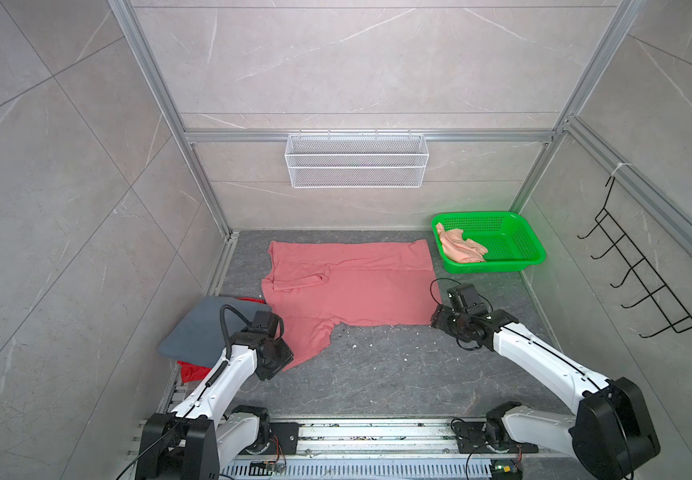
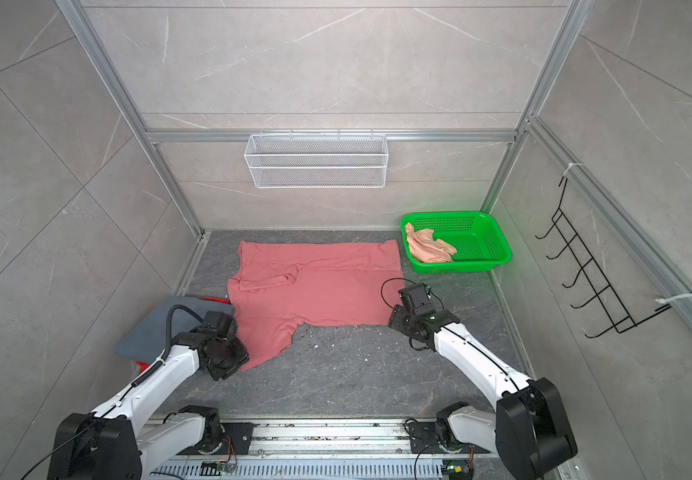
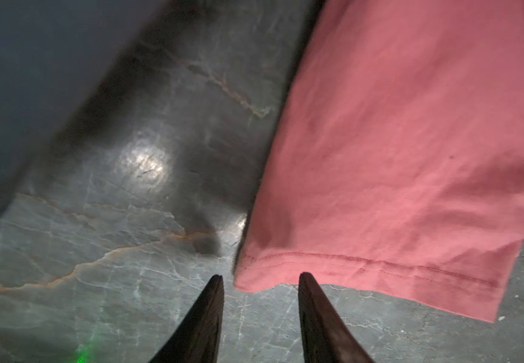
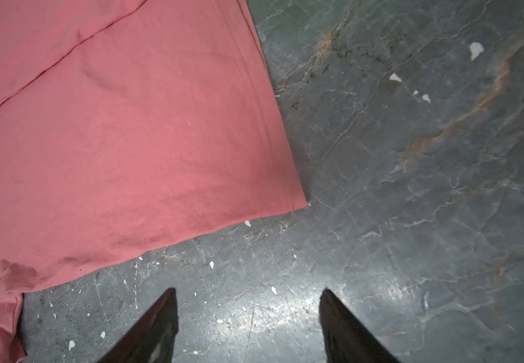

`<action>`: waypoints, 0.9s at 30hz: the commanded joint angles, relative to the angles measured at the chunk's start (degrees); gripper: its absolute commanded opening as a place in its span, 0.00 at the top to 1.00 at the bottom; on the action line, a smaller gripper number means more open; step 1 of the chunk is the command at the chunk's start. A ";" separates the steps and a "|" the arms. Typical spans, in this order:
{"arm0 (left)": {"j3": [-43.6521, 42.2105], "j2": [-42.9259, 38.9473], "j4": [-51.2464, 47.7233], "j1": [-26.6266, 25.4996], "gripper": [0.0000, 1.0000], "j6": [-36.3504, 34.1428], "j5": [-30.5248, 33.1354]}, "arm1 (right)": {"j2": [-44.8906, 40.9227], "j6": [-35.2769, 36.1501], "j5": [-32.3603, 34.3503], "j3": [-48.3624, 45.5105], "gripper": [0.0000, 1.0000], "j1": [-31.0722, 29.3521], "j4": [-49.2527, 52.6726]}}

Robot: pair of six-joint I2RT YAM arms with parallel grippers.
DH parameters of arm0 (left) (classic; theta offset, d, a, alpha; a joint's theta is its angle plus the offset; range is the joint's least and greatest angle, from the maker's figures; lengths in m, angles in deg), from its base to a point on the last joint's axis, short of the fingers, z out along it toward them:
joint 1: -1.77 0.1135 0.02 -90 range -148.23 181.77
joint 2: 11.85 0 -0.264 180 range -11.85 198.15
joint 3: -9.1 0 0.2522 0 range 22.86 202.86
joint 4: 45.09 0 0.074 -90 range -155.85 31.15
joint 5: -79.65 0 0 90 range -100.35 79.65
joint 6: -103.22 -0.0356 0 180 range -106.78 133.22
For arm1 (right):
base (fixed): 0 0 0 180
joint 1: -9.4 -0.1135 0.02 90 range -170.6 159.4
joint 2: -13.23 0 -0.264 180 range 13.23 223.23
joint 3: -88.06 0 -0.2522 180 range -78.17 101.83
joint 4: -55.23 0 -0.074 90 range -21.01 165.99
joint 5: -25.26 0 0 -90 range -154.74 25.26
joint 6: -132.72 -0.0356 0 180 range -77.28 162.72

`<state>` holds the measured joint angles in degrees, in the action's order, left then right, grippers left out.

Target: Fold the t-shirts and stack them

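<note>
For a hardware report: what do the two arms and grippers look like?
The left arm and right arm have white shells, black joints. A thick black ribbed cable arches over the left wrist; a thin black wire loops by the right. The left gripper and right gripper end in dark, tapered fingers.

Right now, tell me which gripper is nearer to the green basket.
Right. The right gripper is by the coral shirt's corner, in front of the green basket; the left gripper is at its sleeve, across the table.
</note>
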<state>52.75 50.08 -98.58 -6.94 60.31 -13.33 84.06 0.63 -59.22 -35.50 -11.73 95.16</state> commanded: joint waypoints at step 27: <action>-0.92 -1.78 9.83 -0.17 1.00 1.95 -4.80 | 17.41 -18.09 3.05 -6.84 0.30 2.67 -19.69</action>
<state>51.24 50.32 -88.74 -6.98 62.67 -16.94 97.72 -13.55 -56.82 -40.94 -9.47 77.65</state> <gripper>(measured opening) 0.055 0.699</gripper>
